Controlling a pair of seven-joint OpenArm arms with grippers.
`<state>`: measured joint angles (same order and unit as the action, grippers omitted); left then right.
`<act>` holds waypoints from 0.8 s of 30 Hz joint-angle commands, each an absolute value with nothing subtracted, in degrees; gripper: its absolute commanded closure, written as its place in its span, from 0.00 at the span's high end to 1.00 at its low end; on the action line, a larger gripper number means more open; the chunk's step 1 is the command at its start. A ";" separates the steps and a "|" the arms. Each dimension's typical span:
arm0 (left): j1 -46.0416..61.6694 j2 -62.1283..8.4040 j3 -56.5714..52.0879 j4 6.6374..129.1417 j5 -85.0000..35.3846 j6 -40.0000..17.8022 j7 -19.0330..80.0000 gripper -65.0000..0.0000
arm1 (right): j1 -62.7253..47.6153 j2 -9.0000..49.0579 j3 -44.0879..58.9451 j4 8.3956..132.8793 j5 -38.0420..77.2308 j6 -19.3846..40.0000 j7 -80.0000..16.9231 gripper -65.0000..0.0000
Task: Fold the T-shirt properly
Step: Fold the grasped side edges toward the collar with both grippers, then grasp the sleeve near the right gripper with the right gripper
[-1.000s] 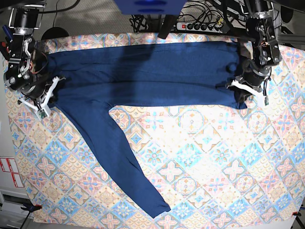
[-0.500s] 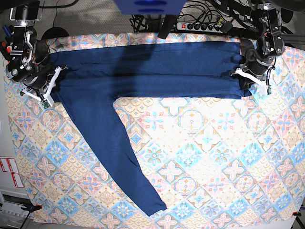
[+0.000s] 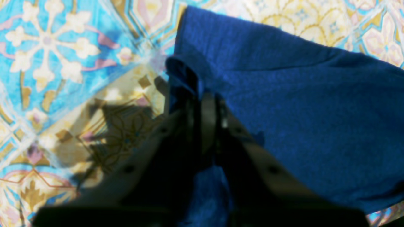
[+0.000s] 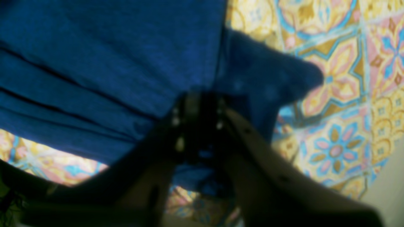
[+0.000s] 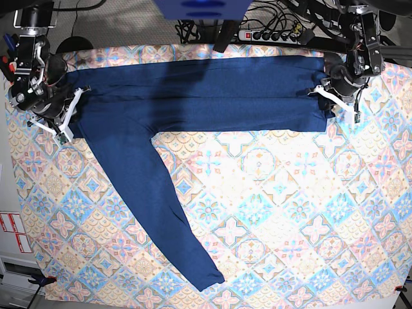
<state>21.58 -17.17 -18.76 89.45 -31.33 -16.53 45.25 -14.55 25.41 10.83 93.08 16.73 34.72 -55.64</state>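
The dark navy T-shirt point(image 5: 193, 93) lies as a long flat band across the far side of the patterned tablecloth point(image 5: 290, 193). One long sleeve point(image 5: 154, 206) runs diagonally down to the near edge. My left gripper point(image 5: 327, 102) is at the band's right end, shut on the shirt's edge; the left wrist view shows the closed fingers point(image 3: 202, 104) pinching a fold of navy cloth point(image 3: 284, 94). My right gripper point(image 5: 69, 117) is at the band's left end, and in the right wrist view it is shut point(image 4: 197, 104) on bunched navy fabric point(image 4: 110, 63). No neck label shows.
A power strip point(image 5: 270, 35) and cables lie behind the table's far edge. The cloth's left edge borders a pale surface with red-and-white labels point(image 5: 13, 232). The near right half of the cloth shows only its pattern.
Both grippers have moved toward the far edge with the shirt's lower edge in them. The band is narrower and flatter. The sleeve end has slid slightly left and away.
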 commanded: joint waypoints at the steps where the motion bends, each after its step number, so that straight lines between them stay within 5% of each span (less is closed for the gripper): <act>1: 21.41 -18.07 -19.30 90.24 -31.96 -16.66 44.79 0.14 | -13.85 26.51 11.82 94.46 17.19 34.59 -54.99 0.18; 5: 21.41 -18.07 -19.47 90.24 -32.22 -16.66 44.79 0.35 | -12.97 26.24 17.10 94.55 17.10 34.51 -55.16 0.31; 11: 21.41 -17.80 -19.47 90.33 -32.40 -16.66 44.53 0.60 | -3.47 22.29 15.69 94.20 17.19 34.51 -55.16 0.38; 24: 21.23 -13.85 -23.52 91.21 -33.19 -16.66 44.26 0.64 | 20.09 22.02 -4.88 62.90 17.19 34.51 -47.25 0.39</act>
<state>21.43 -13.50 -23.57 89.93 -32.14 -16.12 44.88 18.41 21.65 -4.97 61.63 16.29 34.20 -48.56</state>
